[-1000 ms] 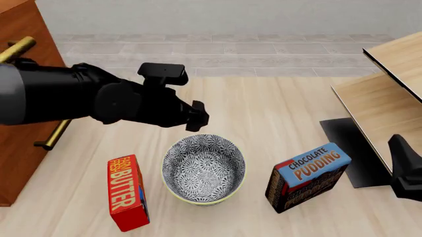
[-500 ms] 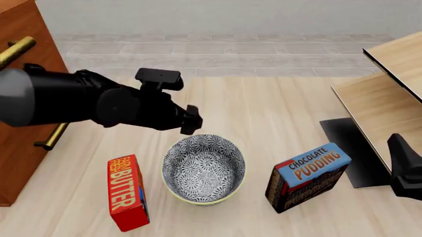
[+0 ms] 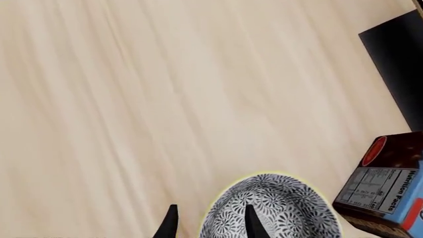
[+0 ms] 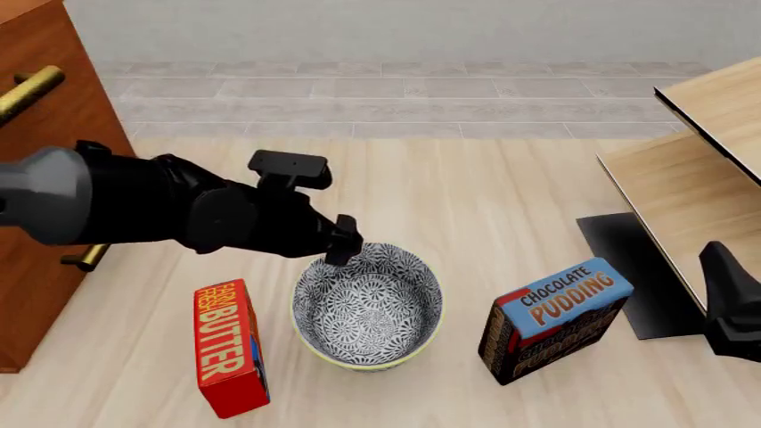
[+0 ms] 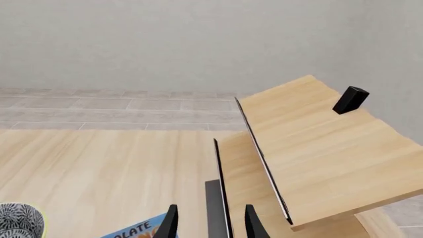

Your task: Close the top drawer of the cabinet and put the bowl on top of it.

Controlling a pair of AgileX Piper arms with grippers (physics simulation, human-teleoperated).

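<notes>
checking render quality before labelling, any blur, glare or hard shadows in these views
Front view: sharp, flat even light, no glare; only a faint shadow under the grey-and-white floral bowl and red butter box. Left wrist view: wood grain looks slightly streaked, bowl pattern crisp. Right wrist view: clean, soft lighting.

Front view looks down forward; all three views share the bowl [image 4: 367, 305].

Boxes [image 4: 230, 346] flanking bowl [image 4: 367, 305]
</notes>
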